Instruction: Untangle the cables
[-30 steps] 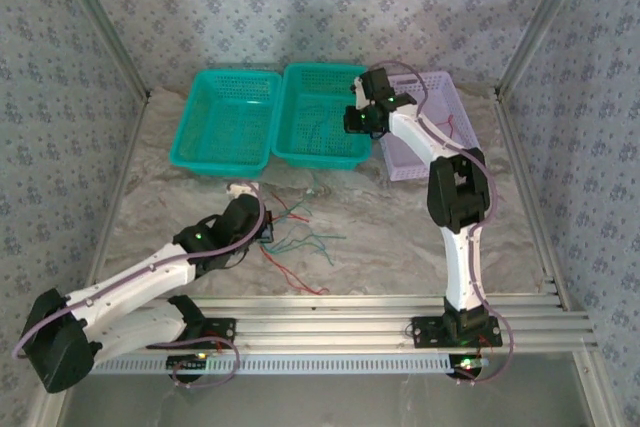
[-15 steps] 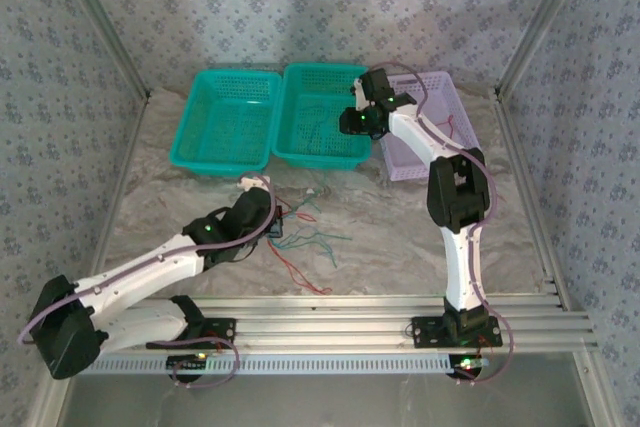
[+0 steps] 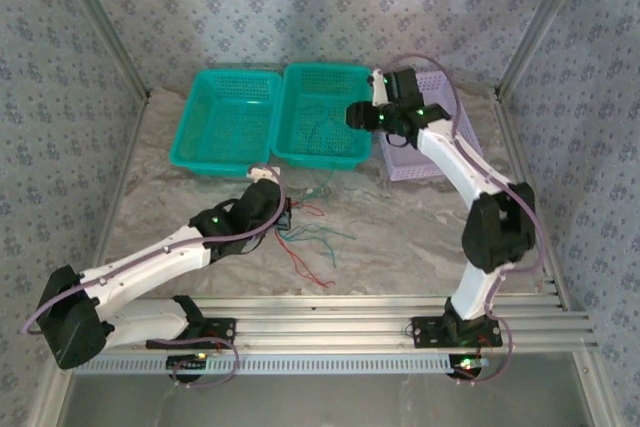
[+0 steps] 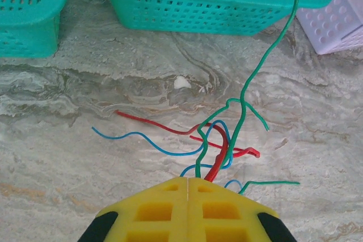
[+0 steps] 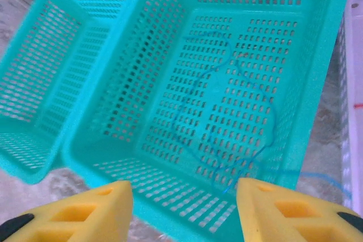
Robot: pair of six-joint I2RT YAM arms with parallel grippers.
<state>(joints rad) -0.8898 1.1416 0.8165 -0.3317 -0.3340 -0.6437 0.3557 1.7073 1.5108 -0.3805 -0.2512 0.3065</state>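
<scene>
A tangle of red, blue and green cables (image 3: 310, 237) lies on the marbled table in front of the baskets. My left gripper (image 3: 285, 217) is at the tangle's left edge. In the left wrist view its yellow fingers (image 4: 153, 208) are pressed together, and a red cable (image 4: 218, 160) and a green cable (image 4: 198, 162) rise into the tips of the left gripper (image 4: 187, 181). One green cable (image 4: 266, 60) runs up to the rim of the middle basket. My right gripper (image 5: 182, 196) stands open over the middle teal basket (image 5: 238, 38), where a blue cable (image 5: 266, 103) lies.
Three baskets stand in a row at the back: a left teal basket (image 3: 228, 119), the middle teal basket (image 3: 322, 112) and a lavender basket (image 3: 440, 142) with a red wire inside. A small white scrap (image 4: 181, 82) lies on the table. Metal rails (image 3: 380, 322) cross the near edge.
My left gripper has moved forward and to the right, staying shut on the cables. My right gripper has opened, and its arm has swung to the right.
</scene>
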